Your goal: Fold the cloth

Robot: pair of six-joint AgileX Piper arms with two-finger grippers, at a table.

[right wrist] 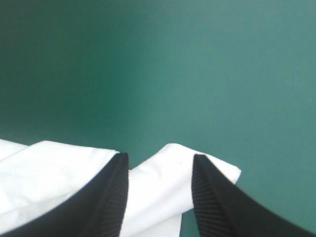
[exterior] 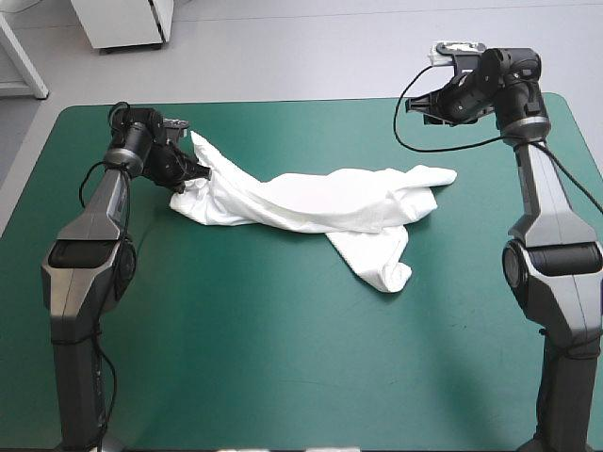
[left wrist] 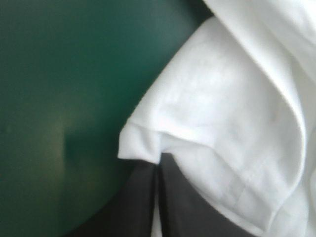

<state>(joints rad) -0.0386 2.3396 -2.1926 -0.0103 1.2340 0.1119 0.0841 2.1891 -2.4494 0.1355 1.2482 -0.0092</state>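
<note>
T-shirt [exterior: 320, 202] pinched in left hand [exterior: 199, 173] — right hand [right wrist: 160, 156] spread above its other end.

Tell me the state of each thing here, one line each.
White short-sleeved T-shirt: crumpled in a long heap, unfolded.
Left gripper, black fingers: shut on the T-shirt's end.
Right gripper, black fingers: open, raised by the other end, holding nothing.

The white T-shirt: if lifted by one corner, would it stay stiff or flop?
Probably flop: the T-shirt lies in soft, rumpled folds, so it should droop from where the left gripper pinches it. Likely light too; the thin cloth curls up at the pinch. Pushed, it would probably bunch rather than slide whole.
</note>
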